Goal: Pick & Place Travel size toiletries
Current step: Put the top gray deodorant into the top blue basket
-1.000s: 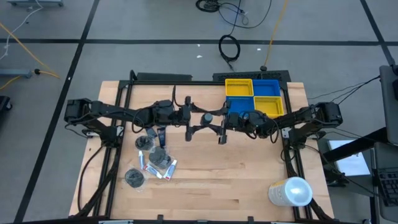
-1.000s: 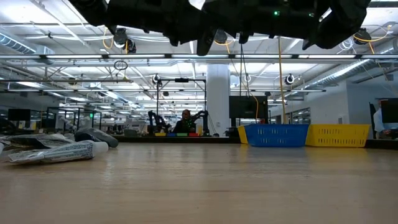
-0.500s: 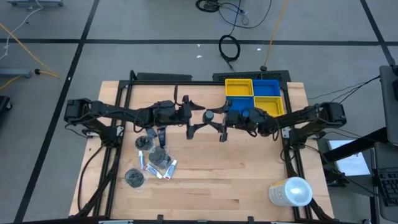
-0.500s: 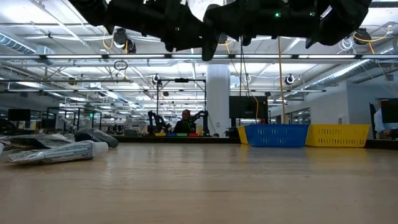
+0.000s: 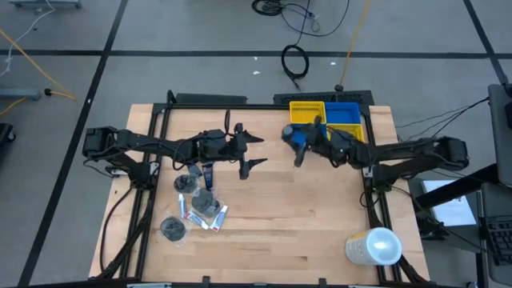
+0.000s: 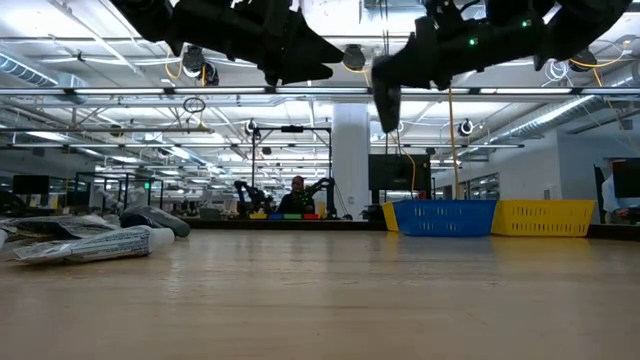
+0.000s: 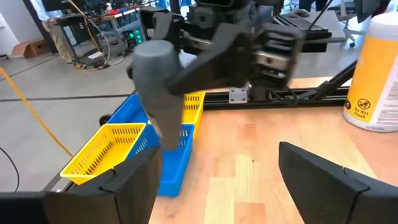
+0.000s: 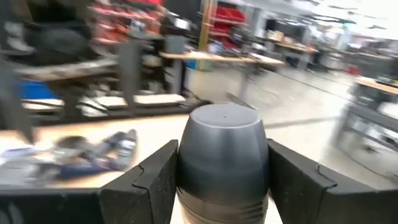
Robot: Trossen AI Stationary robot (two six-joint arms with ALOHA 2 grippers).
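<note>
The right gripper (image 5: 298, 146) grips a dark grey bottle (image 8: 222, 152) end-up between its fingers, above the bench just beside the bins (image 5: 346, 122), which lie toward its own base, while the left gripper (image 5: 250, 150) hangs open and empty mid-bench.

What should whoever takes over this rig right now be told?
Right gripper: shut on a dark grey bottle, held in the air beside the bins.
Left gripper: open and empty, raised over the table's middle.
Remaining toiletries: heaped on the table's left side, under the left arm.
Done: one bottle picked up; the bins look empty.
Left: put this bottle in a bin, then clear the heap. The big white cylinder stays put.
</note>
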